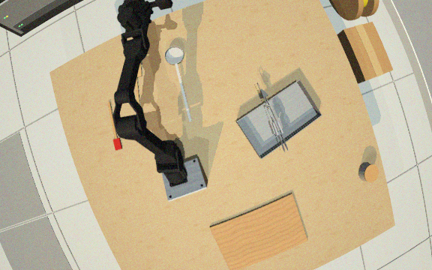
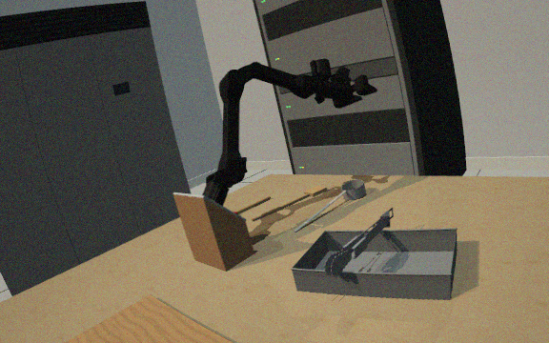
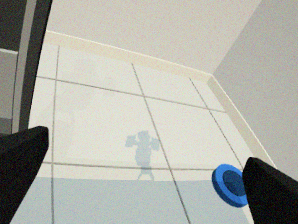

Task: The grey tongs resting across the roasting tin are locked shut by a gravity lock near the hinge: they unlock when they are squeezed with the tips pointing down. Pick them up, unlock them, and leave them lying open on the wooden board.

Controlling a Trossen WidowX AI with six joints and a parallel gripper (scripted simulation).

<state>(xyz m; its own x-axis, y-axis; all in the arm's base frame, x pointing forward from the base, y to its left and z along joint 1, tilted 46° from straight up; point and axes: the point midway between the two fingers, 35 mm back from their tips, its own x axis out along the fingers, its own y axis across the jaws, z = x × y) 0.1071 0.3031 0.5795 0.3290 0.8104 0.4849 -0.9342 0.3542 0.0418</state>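
The grey tongs [image 1: 276, 127] [image 2: 341, 259] lie across the roasting tin [image 1: 300, 128] [image 2: 375, 284], their ends reaching over its rims. Their arms look close together. The wooden board [image 1: 261, 232] [image 2: 146, 324] lies flat on the table, in the lower part of the top view and cut off by the bottom edge in the exterior view. My gripper [image 2: 369, 93] [image 3: 149, 153] is open and empty, high above the table's far edge beyond the pan and well away from the tongs. It is partly cut off at the top of the top view.
A long-handled pan [image 1: 174, 55] [image 2: 355, 190] lies between arm and tin. A red-ended stick [image 1: 117, 144] and a wooden spatula [image 2: 316, 191] lie near the arm. A small round-topped cylinder [image 1: 370, 172] stands near the right table edge. A striped wooden block [image 1: 373, 52] is at upper right.
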